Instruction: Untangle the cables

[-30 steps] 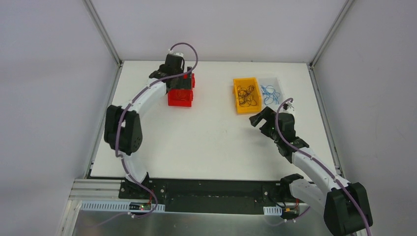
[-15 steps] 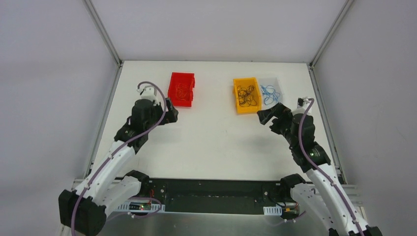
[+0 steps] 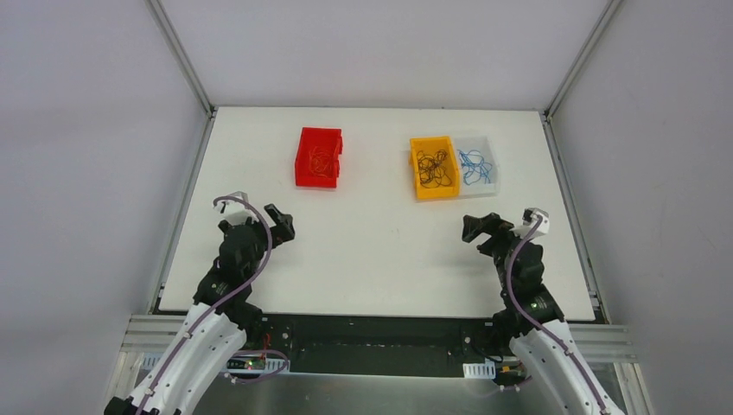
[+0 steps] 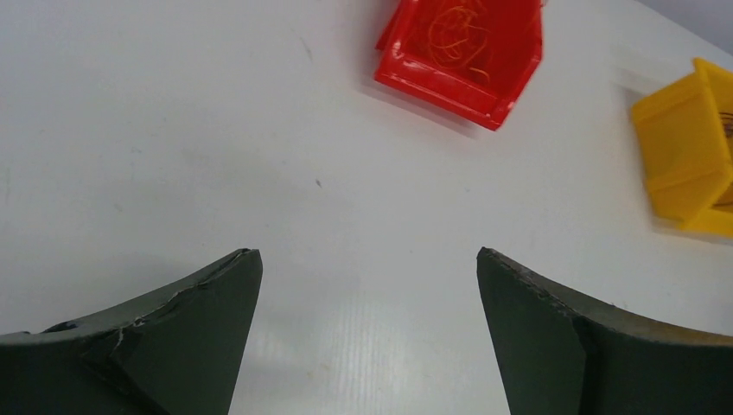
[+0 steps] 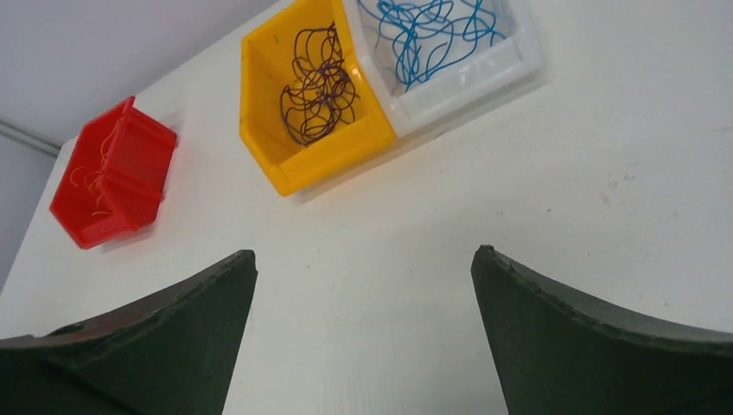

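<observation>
Cables (image 3: pixel 434 168) sat sorted by colour across upper part of overhead frame: orange strands (image 3: pixel 321 161) in red bin (image 3: pixel 315 181), dark strands (image 5: pixel 318 83) in yellow bin (image 3: pixel 436 192), blue strands (image 3: pixel 473 165) in clear bin (image 3: pixel 477 187). One colour per bin probably prevented re-knotting. Left gripper (image 3: pixel 278 223) lower left, right gripper (image 3: pixel 478 228) lower right. Both jaws spread wide, empty, well apart from bins. Task looked finished.

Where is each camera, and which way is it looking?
Top camera: above and behind the arms, facing down at the table; both arms, left gripper and right gripper show.
Left wrist: faces forward toward the red bin; its open fingers show.
Right wrist: faces forward toward the yellow bin and clear bin; its open fingers show.
Shared: both wrist views catch the red and yellow bins.
</observation>
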Action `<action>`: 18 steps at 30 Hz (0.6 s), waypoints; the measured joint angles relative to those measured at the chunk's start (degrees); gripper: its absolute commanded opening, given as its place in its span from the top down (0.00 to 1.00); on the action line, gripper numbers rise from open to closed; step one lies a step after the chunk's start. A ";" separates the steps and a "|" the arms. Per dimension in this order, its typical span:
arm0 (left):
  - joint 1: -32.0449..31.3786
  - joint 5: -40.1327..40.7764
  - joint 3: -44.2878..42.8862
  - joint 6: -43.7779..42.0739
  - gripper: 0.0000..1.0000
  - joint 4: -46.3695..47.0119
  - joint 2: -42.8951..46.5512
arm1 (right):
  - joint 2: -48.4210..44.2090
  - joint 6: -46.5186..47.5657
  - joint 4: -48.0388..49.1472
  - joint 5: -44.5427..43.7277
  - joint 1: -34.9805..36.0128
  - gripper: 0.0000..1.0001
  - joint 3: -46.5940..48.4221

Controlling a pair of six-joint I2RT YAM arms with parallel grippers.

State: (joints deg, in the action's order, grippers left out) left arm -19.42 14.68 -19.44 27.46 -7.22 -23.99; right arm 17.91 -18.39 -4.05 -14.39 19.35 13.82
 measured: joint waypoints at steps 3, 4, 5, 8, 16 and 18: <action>0.00 5.92 2.69 -0.81 0.01 4.85 -3.43 | 2.78 4.46 13.05 -3.02 0.00 0.01 -5.53; 0.00 7.06 3.06 -1.29 0.01 6.05 -5.05 | 4.46 5.73 16.52 -3.74 -0.02 0.01 -6.95; 0.00 8.26 3.21 -1.90 0.01 7.34 -7.13 | 7.34 7.43 20.44 -4.85 0.00 0.01 -8.31; 0.00 9.68 3.23 -6.71 0.01 11.91 -13.51 | 19.89 12.59 31.61 -8.41 -0.02 0.01 -10.10; 0.59 10.47 9.05 -26.14 0.06 36.57 -28.02 | 55.98 18.45 63.14 -13.11 -6.99 0.07 -10.43; 2.80 9.66 12.02 -28.24 0.09 43.17 -32.59 | 62.62 18.60 67.71 -11.82 -9.29 0.06 -9.73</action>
State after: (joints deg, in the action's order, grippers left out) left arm -16.62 24.34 -7.42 -0.78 35.94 -56.58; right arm 80.53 0.21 63.66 -26.22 10.07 4.10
